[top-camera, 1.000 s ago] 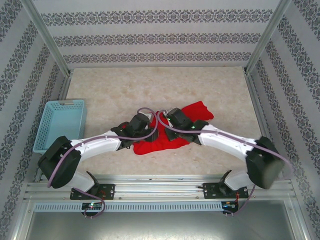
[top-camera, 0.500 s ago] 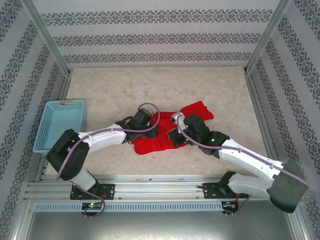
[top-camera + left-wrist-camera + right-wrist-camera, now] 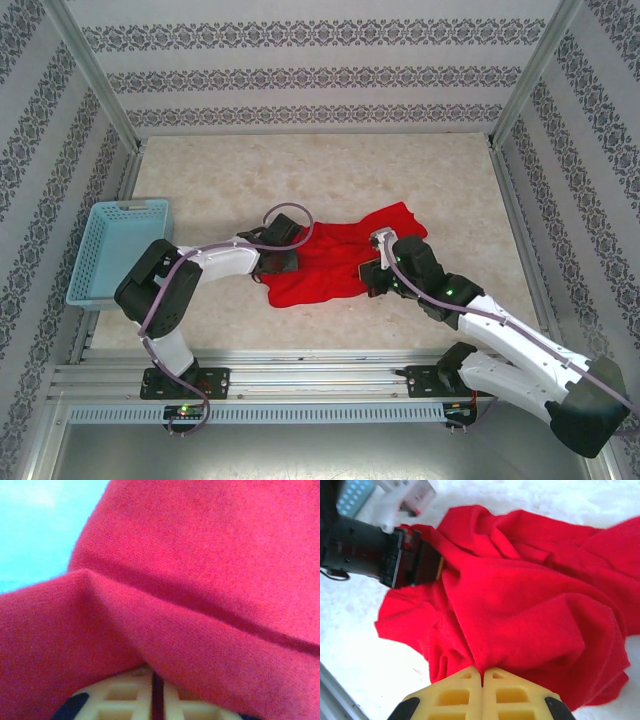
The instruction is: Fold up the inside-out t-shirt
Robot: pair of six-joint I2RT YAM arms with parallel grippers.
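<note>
the plain bright red soft cloth t-shirt is bunched mid-way across the pale table, toward its near edge. the left gripper has just been clamped onto its left fold, and the right gripper is kept pinched on the near-right hem. the cloth's been pulled wider, so flattening seems underway, folding not yet.

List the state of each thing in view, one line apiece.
t-shirt: crumpled on the table, not yet folded, pinched at two spots.
left pincer: shut on the t-shirt's left side.
right pincer: shut on a fold of the t-shirt.
basket: upright at the table's left edge, apart from the t-shirt.
</note>
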